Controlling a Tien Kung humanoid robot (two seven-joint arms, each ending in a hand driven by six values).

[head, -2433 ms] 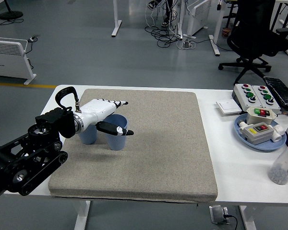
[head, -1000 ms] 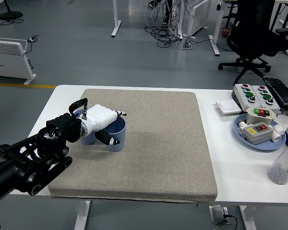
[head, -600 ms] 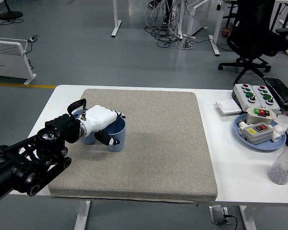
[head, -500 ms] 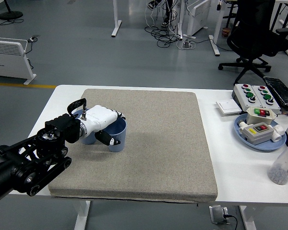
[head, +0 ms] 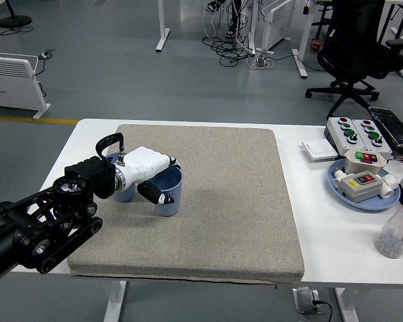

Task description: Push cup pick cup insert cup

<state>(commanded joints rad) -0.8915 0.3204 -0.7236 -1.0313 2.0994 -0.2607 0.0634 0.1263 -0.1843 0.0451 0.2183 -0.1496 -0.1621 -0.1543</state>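
Observation:
Two light blue cups stand on the grey mat [head: 221, 201] at its left side. The nearer cup [head: 171, 198] is held by my left hand [head: 154, 176], whose white fingers curl over the rim while the black thumb presses its front wall. A second blue cup [head: 123, 192] stands just left of it, mostly hidden behind the hand and wrist. My left arm [head: 47, 225] comes in from the lower left. No right arm shows in the picture.
At the right side of the white table [head: 336, 235] lie a button box [head: 356, 132], a blue plate [head: 363, 188] with switch boxes, a small white plate [head: 318, 150] and a clear bottle [head: 397, 231]. An office chair [head: 359, 47] stands behind.
My left hand went from spread above the cups to curled on the nearer cup. Over the last half second hand and cup shifted slightly to the right.

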